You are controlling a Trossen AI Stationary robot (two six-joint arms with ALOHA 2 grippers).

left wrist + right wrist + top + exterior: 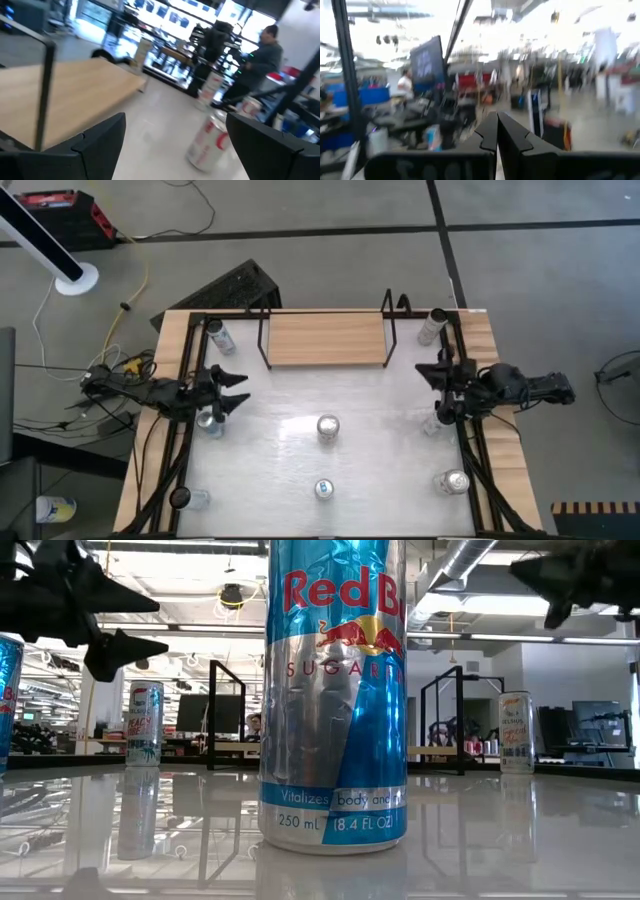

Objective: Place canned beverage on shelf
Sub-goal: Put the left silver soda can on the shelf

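Fingers spread, my left gripper (238, 390) hovers at the table's left edge, the right gripper (428, 385) pinched together (idle). Nearest upright can (210, 423) stands just beside my left; the shelf (325, 339) lies beyond, empty.

The shelf (325, 338), a light-wood board with thin black rails at both ends, sits at the far middle of the surface, with no cans on it. 8 cans stand upright on the surface: 1 at the centre (328, 427), 1 nearer (323, 489), 2 in far corners (221, 336) (433, 326), 2 midway along the sides, 2 at the near sides (453, 481) (197, 498).
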